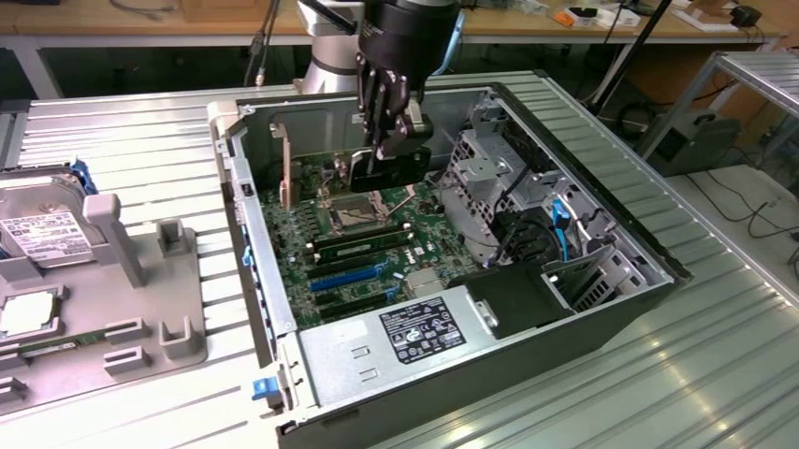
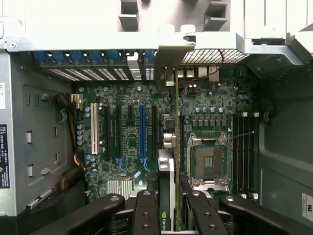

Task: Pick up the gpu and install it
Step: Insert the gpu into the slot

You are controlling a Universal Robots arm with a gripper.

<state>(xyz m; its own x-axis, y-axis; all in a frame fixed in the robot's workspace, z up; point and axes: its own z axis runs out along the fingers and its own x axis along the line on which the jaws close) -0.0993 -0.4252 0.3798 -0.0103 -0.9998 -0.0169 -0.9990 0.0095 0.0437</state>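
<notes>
gpu (image 1: 389, 176) | clamped edge-on in tool (image 1: 397, 150) | above motherboard (image 1: 374, 281) inside case (image 1: 228, 178)

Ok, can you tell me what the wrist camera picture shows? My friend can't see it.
The robot's black fingers grip the gpu, seen edge-on, above the green motherboard inside an open computer case.

Legible text: "nvidia" on the gpu; print on the power supply label (image 1: 425, 329) and hard drive label (image 1: 28, 234) cannot be read

gpu (image 1: 391, 171) | thin green card, black cooler | upright on edge | clamped in pincer (image 1: 397, 148) over motherboard (image 1: 327, 281)
</notes>
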